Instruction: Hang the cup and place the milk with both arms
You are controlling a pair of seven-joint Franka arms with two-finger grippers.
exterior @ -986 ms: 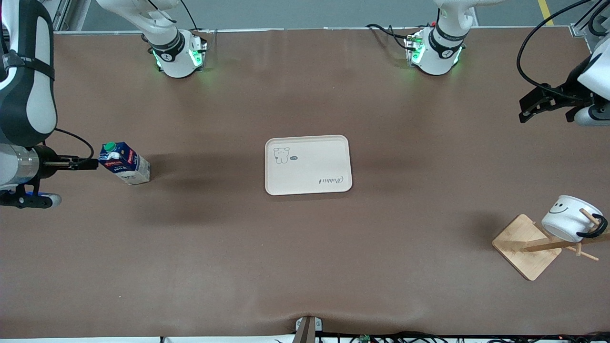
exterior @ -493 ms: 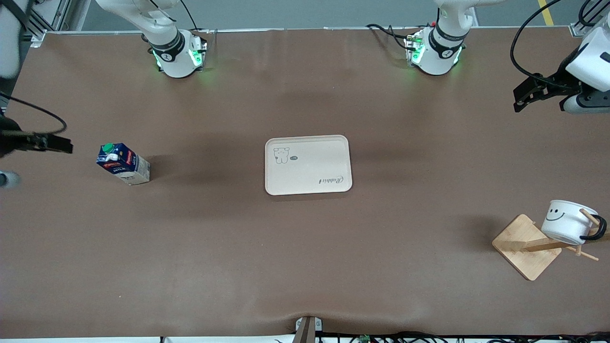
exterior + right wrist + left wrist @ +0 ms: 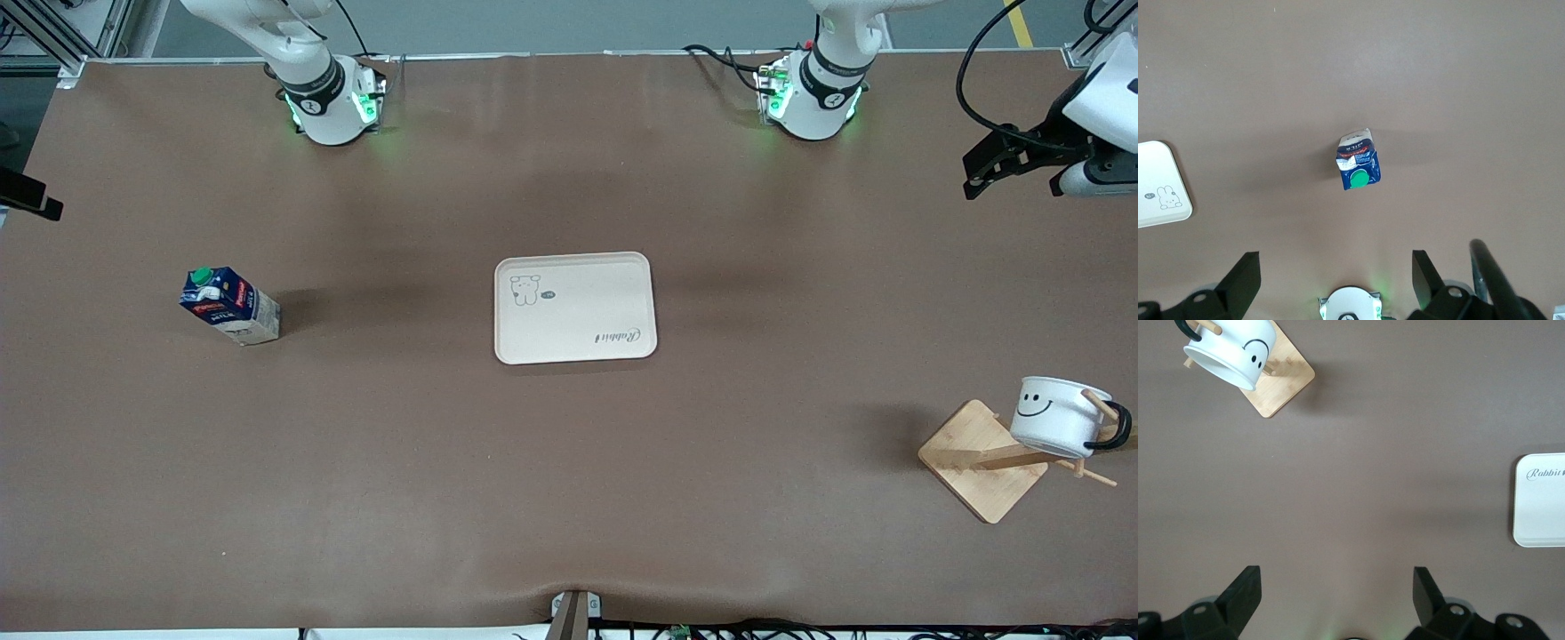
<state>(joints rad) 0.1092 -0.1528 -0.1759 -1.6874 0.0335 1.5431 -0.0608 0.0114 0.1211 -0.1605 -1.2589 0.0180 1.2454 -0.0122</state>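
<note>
**Cup on its peg, milk on the worktop, both sets of my fingers empty**

The cup (image 3: 1058, 418) hangs by its black handle on a peg of the wooden rack (image 3: 982, 460), at the lower right of the front frame; its smiley face is turned up toward that camera. In my left wrist frame the same cup (image 3: 1228, 353) sits at the upper left, mouth tipped outward over the rack's square base (image 3: 1285, 383).

The milk (image 3: 228, 305) stands on the brown worktop (image 3: 569, 462) at the middle left of the front frame, green cap on top. My right wrist frame shows it (image 3: 1358, 164) from above, just right of centre.

Between the two lies the pale tray (image 3: 574, 307), in the centre of the front frame, bare except for its printed rabbit and lettering.

My left fingers (image 3: 987, 173) are spread wide, holding nothing, up in the air at the upper right edge of the front frame, well apart from the cup. My right fingers (image 3: 1333, 277) are likewise spread and empty in the right wrist frame, high above the milk.
</note>
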